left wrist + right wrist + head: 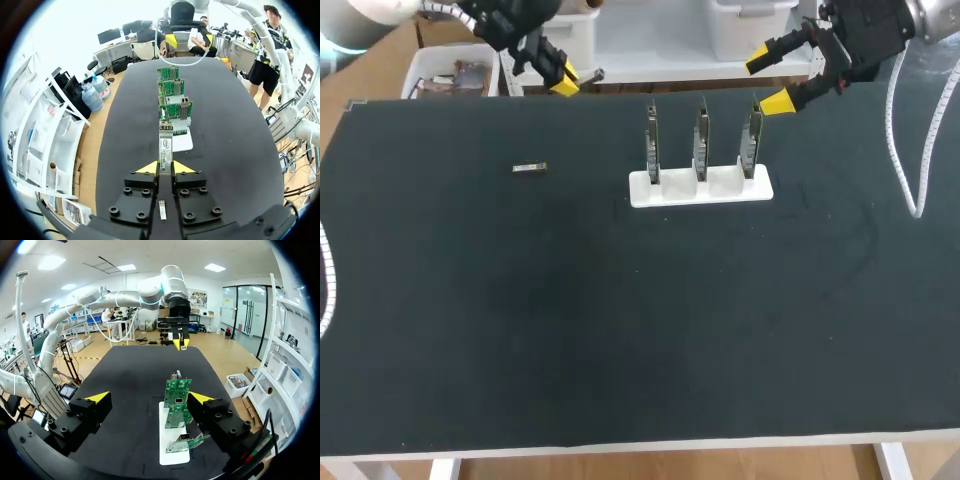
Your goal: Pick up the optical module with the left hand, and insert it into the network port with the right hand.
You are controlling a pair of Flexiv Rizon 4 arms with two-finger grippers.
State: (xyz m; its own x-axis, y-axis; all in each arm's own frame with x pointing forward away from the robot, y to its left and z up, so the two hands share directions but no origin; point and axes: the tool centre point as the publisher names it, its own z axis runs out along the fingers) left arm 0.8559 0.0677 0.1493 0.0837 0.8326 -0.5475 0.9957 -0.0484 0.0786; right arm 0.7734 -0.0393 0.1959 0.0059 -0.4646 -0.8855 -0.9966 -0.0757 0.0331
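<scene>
Closest in, the left gripper (165, 168) is clamped on the optical module (165, 147), one yellow tip on each long side. The module's long axis runs straight out along the fingers. Its free end points at the white holder (700, 187), in line with the row of three green boards (701, 140) standing in it. In the head view this gripper hangs above the table (620, 330), well off the holder's left end and towards its far side.

A second module (530, 168) lies flat on the table, left of the holder and under the left gripper. The right gripper (770, 82) hovers just beyond the holder's right end with its fingers spread wide and nothing between them. It is the arm nearer the boards, yet well apart from the held module, with the holder between the two. A handover looks needed before any push into a metal port cage (184, 102).

As for writing, a pale label with small dark print runs along the held module's upper face. Nothing else on the holder or the boards can be read.
</scene>
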